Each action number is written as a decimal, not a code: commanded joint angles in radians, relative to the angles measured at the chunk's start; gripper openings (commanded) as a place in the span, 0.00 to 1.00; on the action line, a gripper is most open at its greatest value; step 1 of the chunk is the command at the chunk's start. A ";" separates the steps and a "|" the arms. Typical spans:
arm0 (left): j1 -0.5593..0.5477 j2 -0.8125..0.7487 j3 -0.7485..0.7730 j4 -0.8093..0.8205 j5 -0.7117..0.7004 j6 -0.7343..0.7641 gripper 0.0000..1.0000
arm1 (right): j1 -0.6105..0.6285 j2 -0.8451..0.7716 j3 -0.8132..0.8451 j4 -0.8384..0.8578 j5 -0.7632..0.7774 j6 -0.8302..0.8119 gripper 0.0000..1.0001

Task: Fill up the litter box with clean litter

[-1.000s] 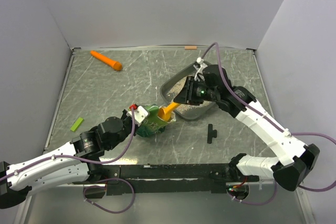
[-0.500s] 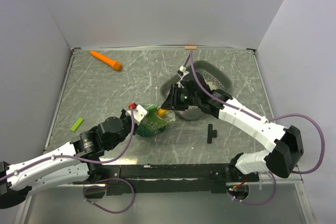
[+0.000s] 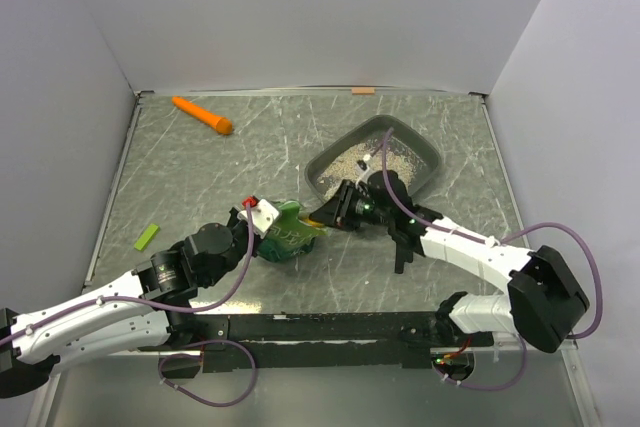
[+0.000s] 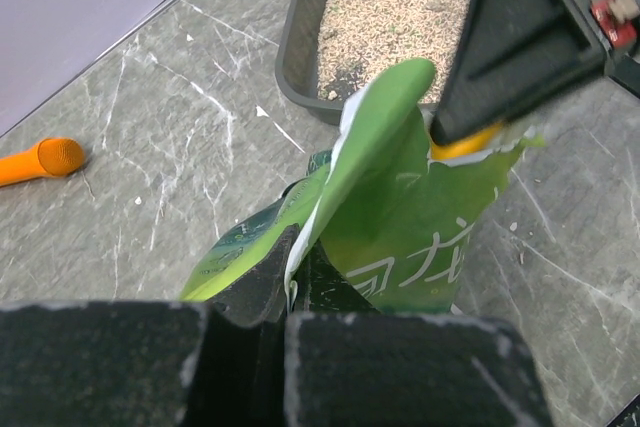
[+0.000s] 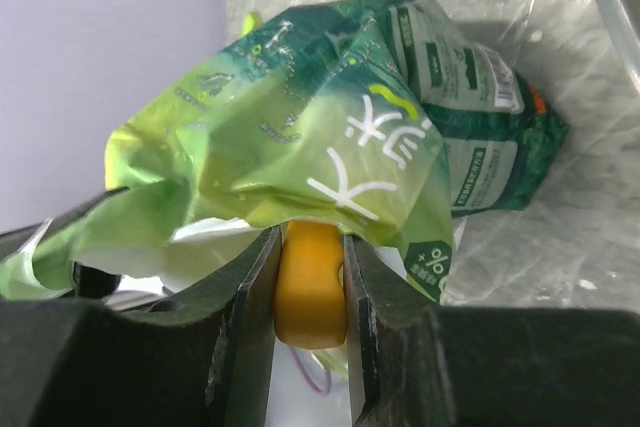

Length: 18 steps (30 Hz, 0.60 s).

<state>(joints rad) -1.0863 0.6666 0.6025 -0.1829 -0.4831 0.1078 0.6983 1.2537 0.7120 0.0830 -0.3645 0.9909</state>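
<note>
Litter box (image 3: 318, 166) just beyond right tool (image 3: 326, 217)

Grey marbled table (image 3: 200, 177) — carrying litter box (image 3: 345, 140) back right, bag (image 3: 285, 232) at centre, orange stick (image 3: 200, 114) back left, green strip (image 3: 147, 237) left, black piece (image 3: 400, 262) near right.

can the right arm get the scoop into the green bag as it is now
Probably yes: the right claw, shut on the orange scoop, sits at the mouth of the green bag, and the left claw pinches the bag's edge, holding it open.
</note>
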 commanded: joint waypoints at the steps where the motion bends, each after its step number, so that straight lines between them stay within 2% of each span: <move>1: 0.008 -0.004 0.017 -0.049 -0.097 0.001 0.01 | -0.005 0.012 -0.153 0.208 -0.109 0.149 0.00; 3: 0.009 -0.002 0.017 -0.050 -0.097 0.001 0.01 | -0.006 0.032 -0.190 0.270 -0.146 0.190 0.00; 11: 0.009 0.013 0.017 -0.064 -0.077 0.006 0.01 | 0.006 0.243 -0.287 0.807 -0.235 0.394 0.00; 18: 0.009 0.031 0.011 -0.063 -0.055 0.010 0.01 | 0.015 0.312 -0.302 1.009 -0.223 0.423 0.00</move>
<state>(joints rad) -1.0843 0.6815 0.6025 -0.2214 -0.5034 0.1116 0.6884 1.5459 0.4339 0.9119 -0.5518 1.3708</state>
